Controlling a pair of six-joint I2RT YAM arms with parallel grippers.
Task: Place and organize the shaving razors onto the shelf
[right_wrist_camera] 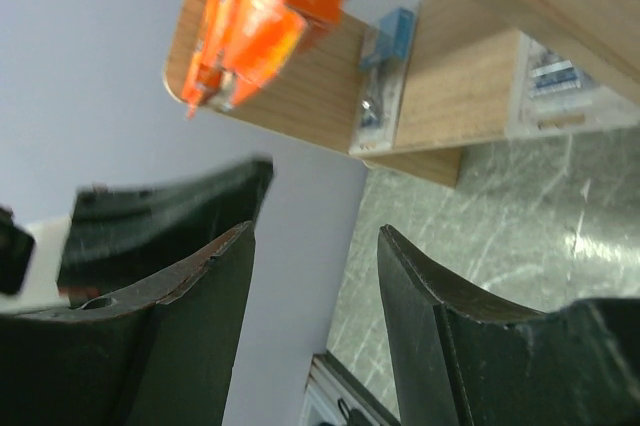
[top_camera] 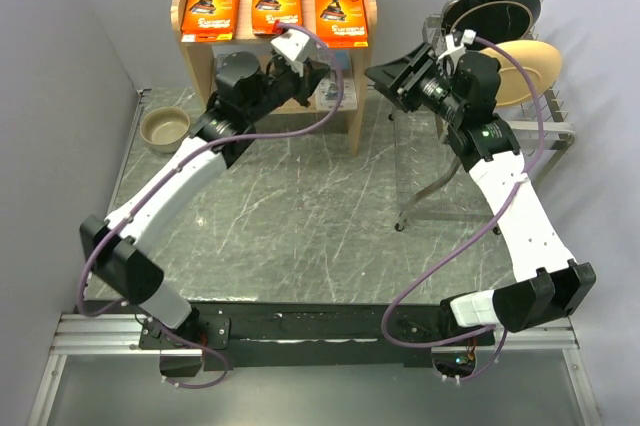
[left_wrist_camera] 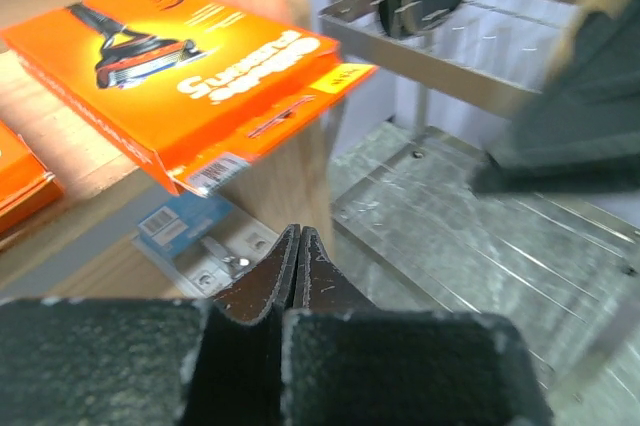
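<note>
The table (top_camera: 300, 216) is a grey-green slab veined with pale streaks like marble. At its far edge, left of the middle, stands the shelf (top_camera: 354, 106) — light wood, its side panels resting straight on the stone. Just to the left of it, near the table's left edge, sits a round beige bowl (top_camera: 164, 129), upright. On the right side stands a metal dish rack (top_camera: 556, 129) on thin legs; one front foot comes down near the table's middle, though where the others touch is hard to make out. Along the near edge runs a black rail (top_camera: 300, 321).
</note>
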